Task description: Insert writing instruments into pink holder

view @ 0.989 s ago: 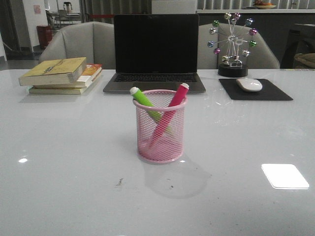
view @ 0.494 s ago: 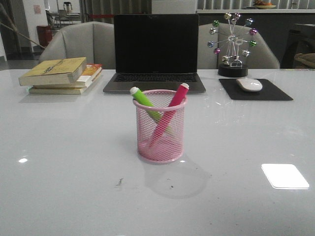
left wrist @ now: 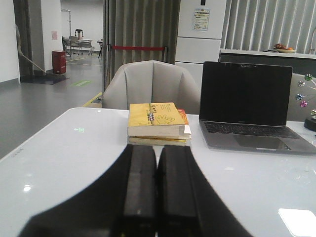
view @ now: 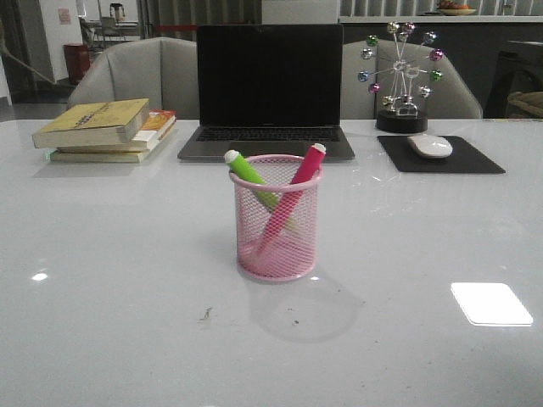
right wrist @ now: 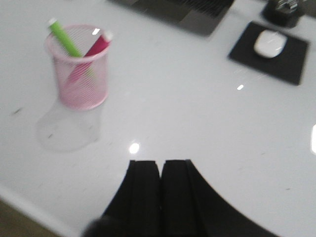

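Note:
The pink holder (view: 278, 222) stands upright in the middle of the white table; the right wrist view shows it too (right wrist: 78, 69). Inside it lean the lime green highlighter (view: 246, 171) (right wrist: 64, 38) and the magenta highlighter (view: 304, 170) (right wrist: 98, 46), crossed, pale caps above the rim. Neither arm appears in the front view. My left gripper (left wrist: 157, 148) is shut with nothing between its fingers, pointing toward the books. My right gripper (right wrist: 161, 163) is shut and empty, above bare table, well apart from the holder.
A laptop (view: 268, 89) sits behind the holder. A stack of books (view: 106, 129) (left wrist: 157, 120) lies at the back left. At the back right are a mouse (view: 430, 146) on a black pad (view: 439, 155) and a ball ornament (view: 400, 76). Chairs stand beyond the table.

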You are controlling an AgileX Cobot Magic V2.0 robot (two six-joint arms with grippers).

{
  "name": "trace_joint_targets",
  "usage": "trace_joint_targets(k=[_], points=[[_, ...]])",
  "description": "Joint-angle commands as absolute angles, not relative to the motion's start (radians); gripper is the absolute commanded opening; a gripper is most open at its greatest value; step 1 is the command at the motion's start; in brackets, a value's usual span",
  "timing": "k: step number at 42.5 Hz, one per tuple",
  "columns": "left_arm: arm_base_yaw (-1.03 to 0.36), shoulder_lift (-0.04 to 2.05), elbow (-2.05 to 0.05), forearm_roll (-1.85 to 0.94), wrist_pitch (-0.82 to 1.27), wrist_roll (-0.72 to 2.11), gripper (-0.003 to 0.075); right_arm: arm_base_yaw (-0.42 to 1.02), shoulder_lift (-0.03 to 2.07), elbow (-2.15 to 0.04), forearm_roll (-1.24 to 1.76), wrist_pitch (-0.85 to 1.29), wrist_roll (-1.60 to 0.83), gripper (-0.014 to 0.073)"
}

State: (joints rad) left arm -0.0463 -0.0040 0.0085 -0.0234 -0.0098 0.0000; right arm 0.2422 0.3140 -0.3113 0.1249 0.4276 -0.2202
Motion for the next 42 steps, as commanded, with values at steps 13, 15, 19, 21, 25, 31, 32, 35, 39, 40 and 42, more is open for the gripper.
trace_joint_targets(k=[13, 15, 19, 21, 25, 31, 32, 35, 39, 40, 42], points=[[-0.052, -0.022, 0.009, -0.031, -0.097, 0.000, 0.0098, 0.022, -0.028, -0.017, 0.150, 0.000, -0.228, 0.0057], [-0.052, -0.022, 0.009, -0.031, -0.097, 0.000, 0.0098, 0.021, -0.034, 0.015, 0.157, -0.036, -0.228, 0.0057], [-0.052, -0.022, 0.009, -0.031, -0.097, 0.000, 0.0098, 0.017, -0.033, 0.016, 0.162, -0.031, -0.228, 0.0057], [-0.052, -0.022, 0.009, -0.031, -0.097, 0.000, 0.0099, 0.017, -0.032, 0.016, 0.165, -0.033, -0.228, 0.0057], [-0.052, -0.022, 0.009, -0.031, -0.097, 0.000, 0.0098, 0.017, -0.032, 0.016, 0.165, -0.032, -0.228, 0.0057], [-0.052, -0.022, 0.009, -0.031, -0.097, 0.000, 0.0098, 0.017, -0.032, 0.016, 0.167, -0.049, -0.225, 0.0057], [-0.052, -0.022, 0.009, -0.031, -0.097, 0.000, 0.0098, 0.017, -0.032, 0.016, 0.166, -0.050, -0.212, 0.0057], [-0.052, -0.022, 0.009, -0.031, -0.097, 0.000, 0.0098, 0.016, -0.032, 0.016, 0.127, -0.068, -0.149, 0.0057], [-0.052, -0.022, 0.009, -0.031, -0.097, 0.000, 0.0099, 0.016, -0.032, 0.016, 0.008, -0.076, -0.009, 0.0057], [-0.052, -0.022, 0.009, -0.031, -0.097, 0.000, 0.0099, 0.016, -0.032, 0.016, -0.018, -0.076, 0.027, 0.0057], [-0.052, -0.022, 0.009, -0.031, -0.097, 0.000, 0.0099, 0.015, -0.032, 0.016, -0.034, -0.073, 0.077, 0.0057]])
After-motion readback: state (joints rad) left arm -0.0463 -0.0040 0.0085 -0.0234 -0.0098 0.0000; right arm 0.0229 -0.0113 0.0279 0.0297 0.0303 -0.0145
